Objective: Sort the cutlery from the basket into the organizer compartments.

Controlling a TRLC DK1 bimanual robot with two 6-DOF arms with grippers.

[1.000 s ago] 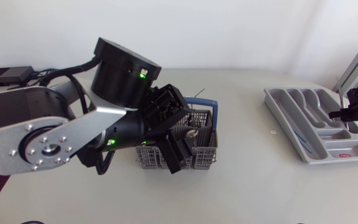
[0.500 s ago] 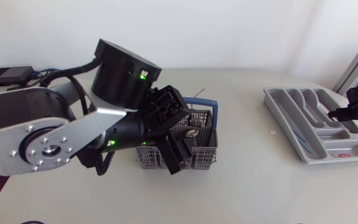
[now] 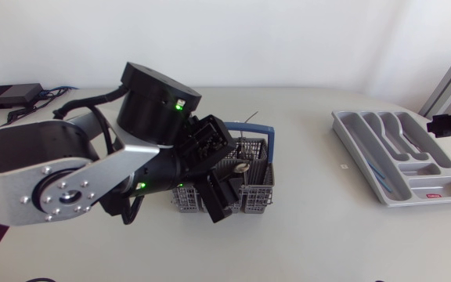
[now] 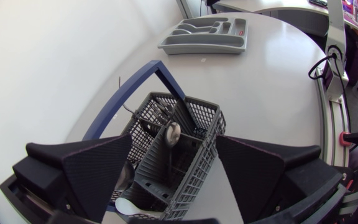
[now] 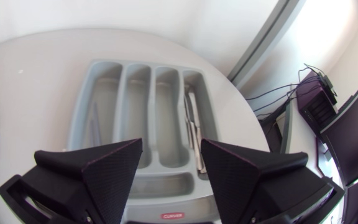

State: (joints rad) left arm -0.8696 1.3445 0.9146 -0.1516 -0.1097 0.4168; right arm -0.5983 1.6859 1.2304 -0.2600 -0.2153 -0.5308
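A grey wire cutlery basket (image 3: 253, 182) with a blue handle (image 3: 258, 128) stands mid-table. My left gripper (image 3: 224, 190) hangs open right over it. In the left wrist view the basket (image 4: 185, 155) lies between the spread fingers (image 4: 98, 174), with a spoon (image 4: 173, 132) and other cutlery standing in it. The grey organizer (image 3: 351, 135) sits at the right with a few pieces in its compartments. My right gripper (image 3: 443, 125) is at the organizer's far right edge. It hovers open and empty (image 5: 171, 168) above the organizer (image 5: 82, 99), where knives (image 5: 194, 134) lie in one long compartment.
A thin blue-tinted piece (image 5: 94, 121) lies in the organizer's opposite long compartment. A black box with cables (image 3: 8, 95) sits at the table's back left corner. A small mark (image 3: 341, 166) lies on the table between basket and organizer.
My right gripper went from shut to open and lifted away toward the organizer's right edge. The left arm shifted slightly above the basket, still open.
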